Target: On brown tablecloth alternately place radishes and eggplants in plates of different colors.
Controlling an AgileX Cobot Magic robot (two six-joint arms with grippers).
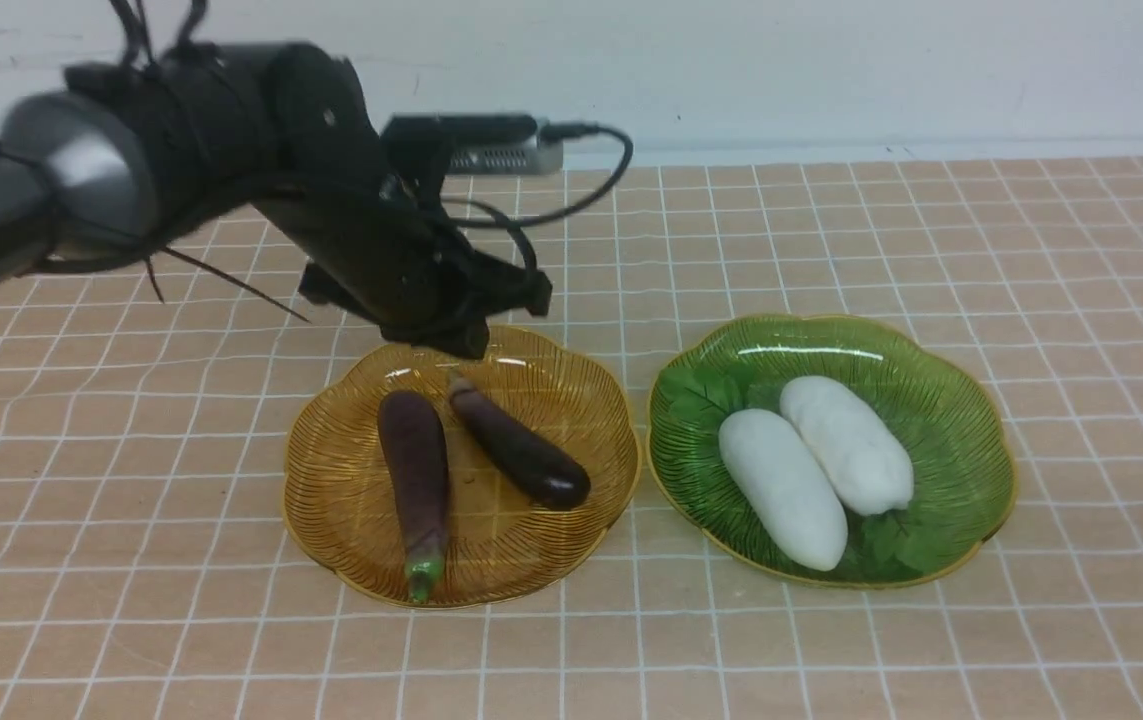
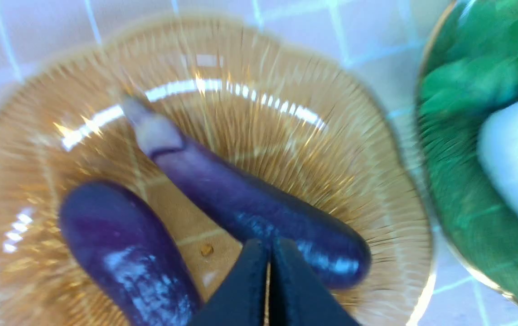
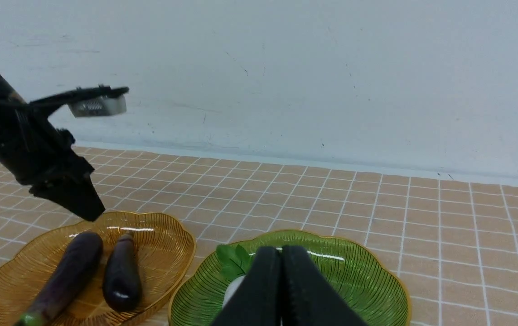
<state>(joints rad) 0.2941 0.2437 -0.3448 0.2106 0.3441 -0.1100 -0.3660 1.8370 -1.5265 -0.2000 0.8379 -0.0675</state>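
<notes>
Two purple eggplants lie in the amber plate [image 1: 331, 500]: the longer one [image 1: 414, 470] with a green stem tip, the shorter one [image 1: 521, 452] beside it. Two white radishes [image 1: 783, 490] [image 1: 846, 443] lie side by side in the green plate [image 1: 951, 420]. My left gripper [image 1: 466, 345] is shut and empty, hovering over the amber plate's far rim; in the left wrist view its tips [image 2: 268, 246] are above the shorter eggplant [image 2: 259, 203]. My right gripper [image 3: 280, 253] is shut and empty, short of the green plate [image 3: 354, 280], on its near side; it is out of the front view.
Both plates stand on the brown grid tablecloth [image 1: 931, 250]. A pale wall [image 1: 831, 70] runs along the far edge. The left arm's cable [image 1: 591, 190] loops above the cloth behind the amber plate.
</notes>
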